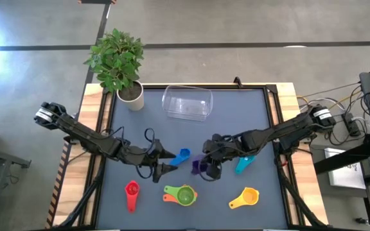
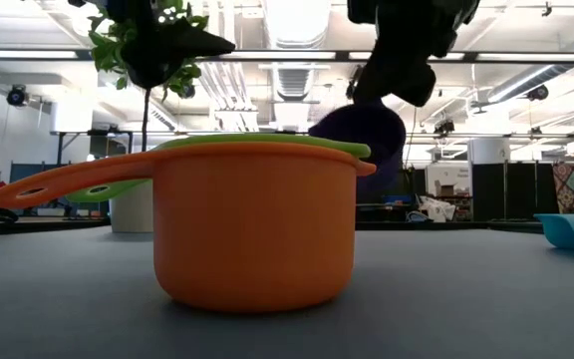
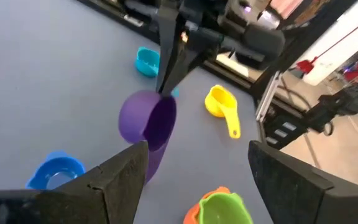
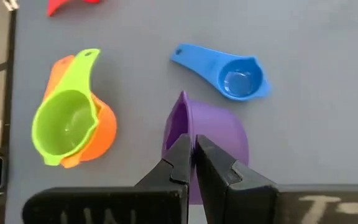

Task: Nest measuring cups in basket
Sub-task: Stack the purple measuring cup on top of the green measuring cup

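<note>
High view shows seven measuring cups, six on the dark table (image 1: 262,115), one held above it and none in the basket (image 1: 187,102), which stands apart from them at the far side, next to one white plant pot (image 1: 132,97). The purple cup (image 1: 200,166) is above the middle of the table, tilted, and the right gripper (image 1: 212,168) pinches its rim with the two fingers (image 4: 180,165) pressed close together; part of this cup is hidden under the gripper. The blue cup (image 1: 182,155) lies just beside it, toward the left arm. The teal cup (image 1: 243,164) is partly covered by the right arm. The green cup (image 1: 185,195) sits inside the orange cup (image 1: 168,198), so only the handle and a piece of the rim of the orange one can be seen from above. The red cup (image 1: 132,192) and the yellow cup (image 1: 248,197) lie alone on the near side, well apart from each other. The left gripper (image 1: 164,160) is near the blue cup, with its fingers (image 3: 114,180) spread wide and nothing between them. From the low camera the orange cup fills the middle, and the basket cannot be made out behind it.
</note>
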`<state>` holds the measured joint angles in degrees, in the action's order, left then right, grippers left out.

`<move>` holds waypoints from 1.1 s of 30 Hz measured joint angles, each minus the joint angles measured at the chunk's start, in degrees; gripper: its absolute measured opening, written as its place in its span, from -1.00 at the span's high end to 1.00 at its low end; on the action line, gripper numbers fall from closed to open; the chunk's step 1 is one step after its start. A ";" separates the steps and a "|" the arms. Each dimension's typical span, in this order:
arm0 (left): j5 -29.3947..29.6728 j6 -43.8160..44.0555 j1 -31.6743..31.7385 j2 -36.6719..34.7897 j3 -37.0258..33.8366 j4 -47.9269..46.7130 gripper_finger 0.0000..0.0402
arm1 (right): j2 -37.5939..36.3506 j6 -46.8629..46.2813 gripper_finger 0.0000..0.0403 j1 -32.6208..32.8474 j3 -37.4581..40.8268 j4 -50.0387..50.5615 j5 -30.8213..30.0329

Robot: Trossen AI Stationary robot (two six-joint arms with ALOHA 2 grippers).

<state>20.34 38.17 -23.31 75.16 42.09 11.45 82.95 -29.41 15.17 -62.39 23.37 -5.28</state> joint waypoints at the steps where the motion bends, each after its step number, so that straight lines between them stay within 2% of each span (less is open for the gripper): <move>1: 0.00 -0.01 0.00 0.04 -0.01 -0.59 -0.30 | -0.22 -0.18 0.96 -0.01 0.17 0.31 -0.29; 10: -0.01 0.06 0.00 2.18 -0.01 -1.83 -0.29 | -0.38 -4.02 0.96 -0.64 0.89 10.50 -6.95; 16: -0.39 -0.08 0.00 4.17 0.28 -1.99 -0.30 | -0.58 -2.40 0.88 -0.66 1.18 12.78 -7.30; 20: -1.12 -0.11 0.00 5.26 0.28 -2.29 -0.30 | -0.75 2.49 0.69 -0.25 1.05 12.77 -7.37; 25: -1.92 -2.21 -0.06 5.88 0.28 -2.18 -0.30 | -0.40 5.76 0.33 1.25 1.05 14.64 -7.18; 29: -1.95 -3.41 -0.10 5.94 0.28 -2.18 -0.30 | -0.32 -2.86 0.09 1.21 1.05 18.86 -7.14; 33: -1.94 -3.43 -0.11 5.92 0.28 -2.13 -0.30 | -0.33 -12.58 -0.03 1.49 2.18 19.33 -6.23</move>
<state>18.40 34.74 -23.42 81.08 42.37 9.32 82.62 -41.99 16.65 -60.20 42.69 -11.51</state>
